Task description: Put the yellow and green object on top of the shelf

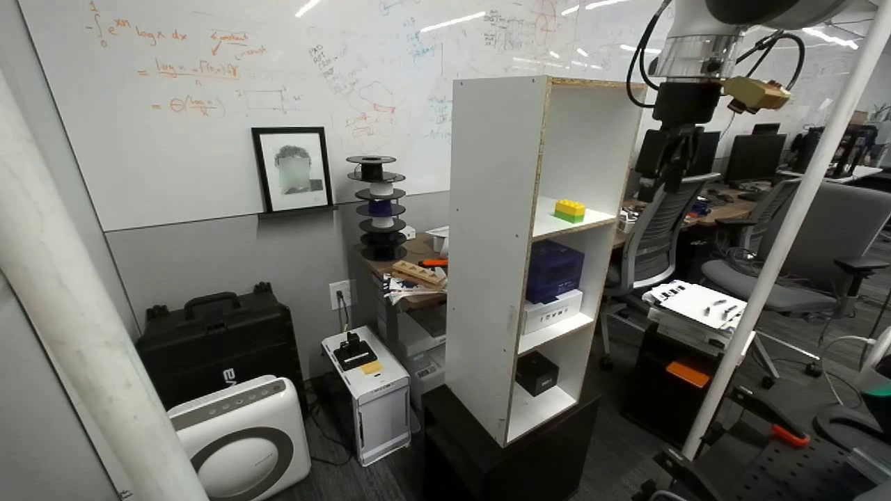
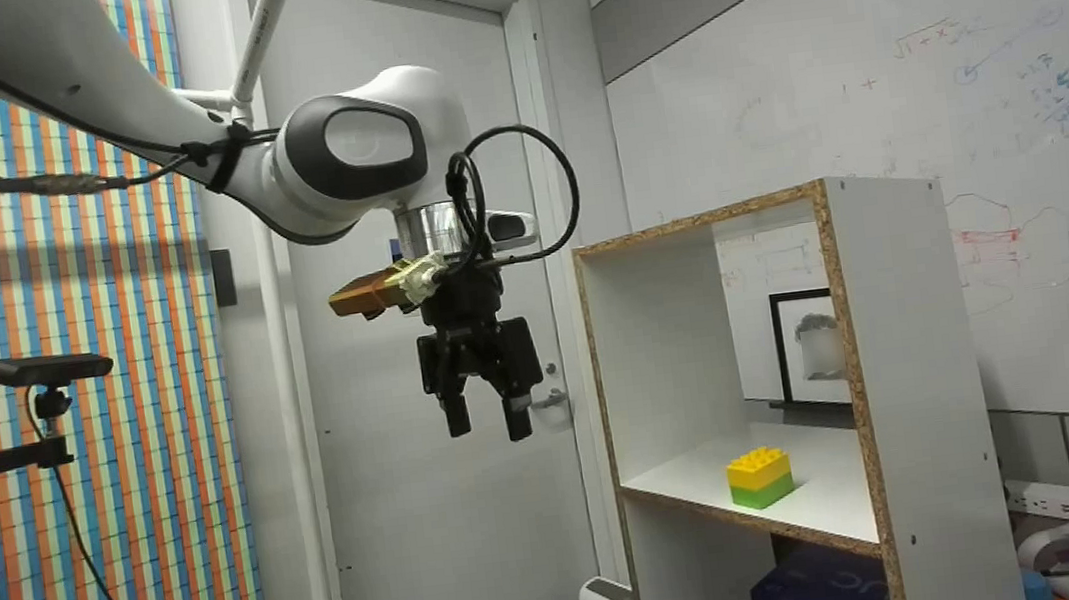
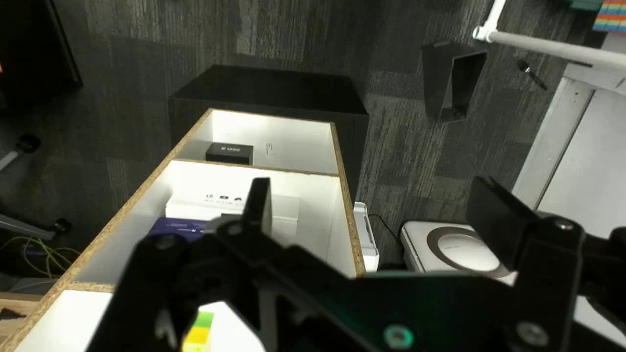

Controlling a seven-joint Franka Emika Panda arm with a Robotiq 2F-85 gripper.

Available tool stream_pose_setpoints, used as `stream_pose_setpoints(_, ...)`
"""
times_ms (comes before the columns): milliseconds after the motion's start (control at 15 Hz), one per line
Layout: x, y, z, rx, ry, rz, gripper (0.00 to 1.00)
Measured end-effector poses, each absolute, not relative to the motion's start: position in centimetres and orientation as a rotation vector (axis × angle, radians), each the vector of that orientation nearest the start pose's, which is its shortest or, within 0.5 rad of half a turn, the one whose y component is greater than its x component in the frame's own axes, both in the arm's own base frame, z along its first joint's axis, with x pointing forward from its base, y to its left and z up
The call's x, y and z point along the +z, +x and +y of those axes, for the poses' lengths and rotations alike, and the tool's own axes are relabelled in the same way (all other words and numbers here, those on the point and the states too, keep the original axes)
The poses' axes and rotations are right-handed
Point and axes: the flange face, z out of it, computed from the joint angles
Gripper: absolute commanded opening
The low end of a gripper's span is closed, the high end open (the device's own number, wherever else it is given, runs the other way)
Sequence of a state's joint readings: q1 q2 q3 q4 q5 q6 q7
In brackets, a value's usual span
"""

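Observation:
The yellow and green object [image 1: 569,211] is a small studded block, yellow over green. It sits on the floor of the top compartment of the white shelf [image 1: 494,243]. In an exterior view the block [image 2: 759,478] is near that compartment's front edge, and the shelf [image 2: 912,347] stands right of the gripper [image 2: 488,424]. The gripper [image 1: 661,186] points down, in front of and apart from the shelf, with empty space between its fingers. In the wrist view the gripper [image 3: 372,205] is wide open, and its left finger partly hides the block [image 3: 199,332]. The shelf's edge [image 3: 349,220] runs between the fingers.
The middle compartment holds a dark blue-purple box [image 1: 555,271] on a white box [image 1: 553,313]. A black box [image 1: 536,372] is in the bottom compartment. The shelf stands on a black base [image 1: 511,459]. A white pole [image 1: 786,229] and office chairs [image 1: 651,240] stand nearby.

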State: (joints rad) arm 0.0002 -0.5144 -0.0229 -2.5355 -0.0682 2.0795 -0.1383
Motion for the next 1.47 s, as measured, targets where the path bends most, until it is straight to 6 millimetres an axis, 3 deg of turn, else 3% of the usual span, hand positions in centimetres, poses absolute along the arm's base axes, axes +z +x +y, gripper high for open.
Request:
stream_pose_setpoints(333,45.2,42.1,-3.9,-0.400,-3.141,-0.195,1.00)
stream_pose_setpoints(667,40.3,45.8,-7.5,-0.561,-3.103,-0.086,1.00)
stream_pose_setpoints(933,36.3,48.4,-8.8,-0.666,-3.071,-0.011,1.00)
stream_pose_setpoints(1333,34.8,52.9,-9.6,-0.790,-3.028,0.054,1.00)
stream_pose_setpoints(1467,34.6,54.4,-9.7,-0.807,-3.015,0.072,0.74)
